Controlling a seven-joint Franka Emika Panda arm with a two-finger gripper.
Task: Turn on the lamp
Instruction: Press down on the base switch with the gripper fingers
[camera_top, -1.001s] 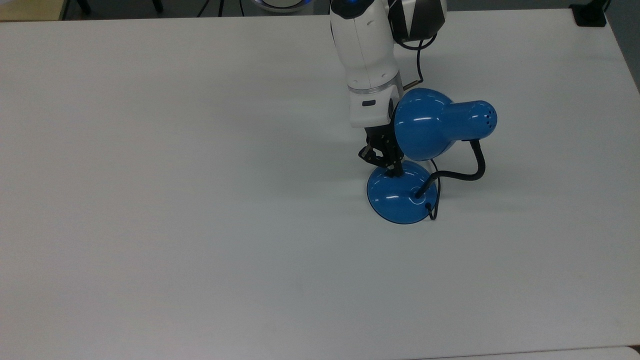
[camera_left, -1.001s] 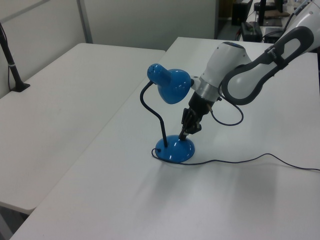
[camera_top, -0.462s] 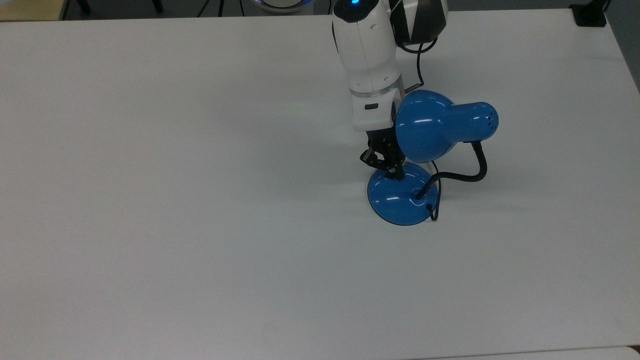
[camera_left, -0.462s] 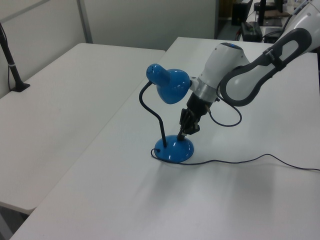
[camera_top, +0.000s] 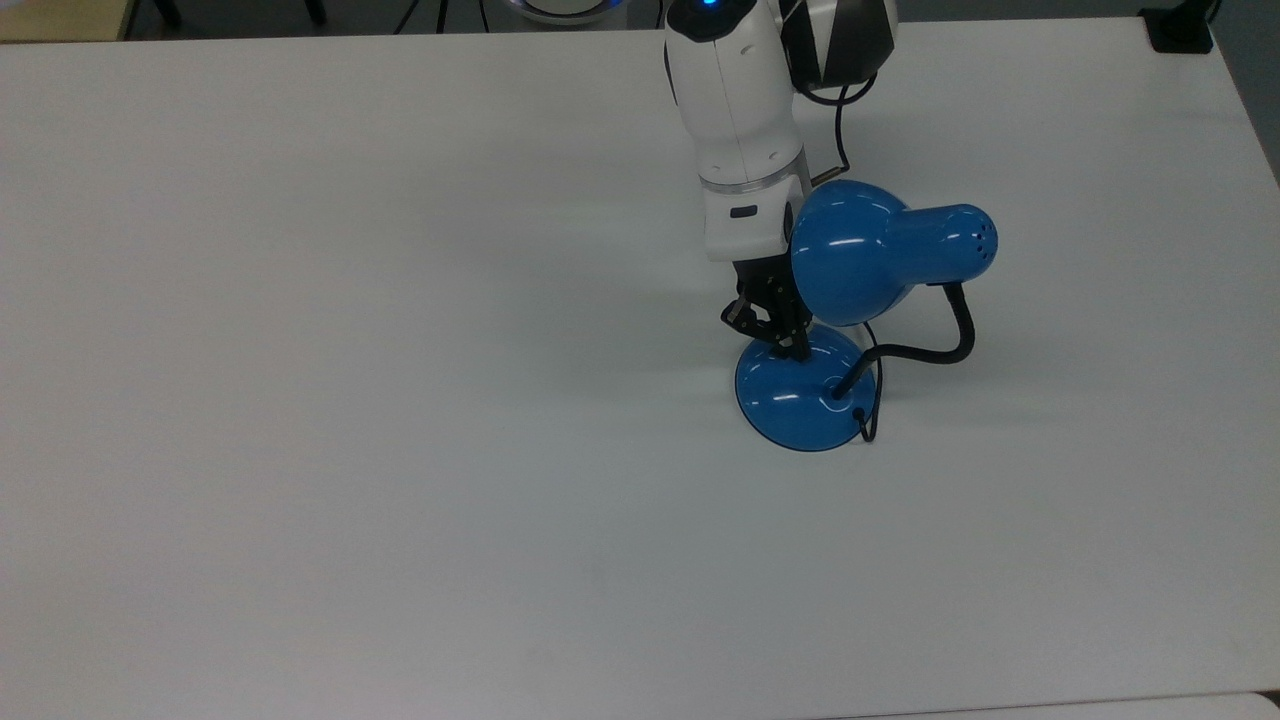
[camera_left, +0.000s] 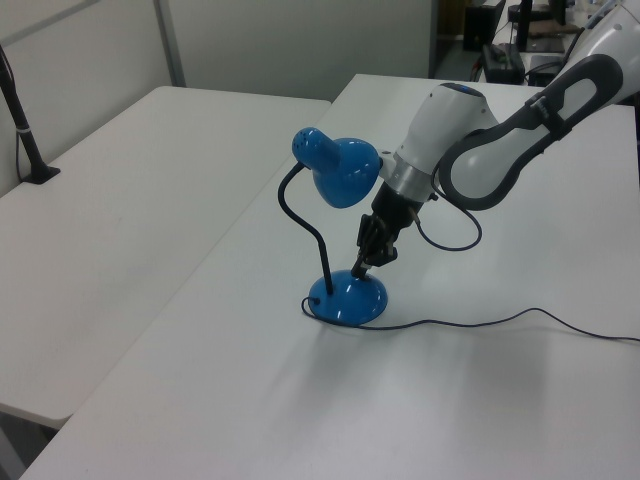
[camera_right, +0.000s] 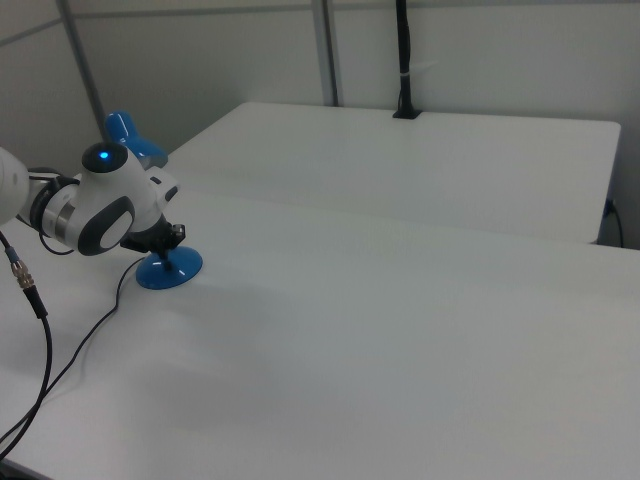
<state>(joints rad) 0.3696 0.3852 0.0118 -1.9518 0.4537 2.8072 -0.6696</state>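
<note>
Here the gripper (camera_top: 790, 345) points steeply down with its fingers drawn close together, holding nothing, the tip on the lamp (camera_top: 855, 300) base directly beneath it, probably to press the switch. The shade hangs just beside the wrist, and no light shows on the table (camera_top: 350, 400).

Nothing readable is showing up — no text, labels, brand marks or numbers on any surface in the top view, the left view or the right view.
</note>
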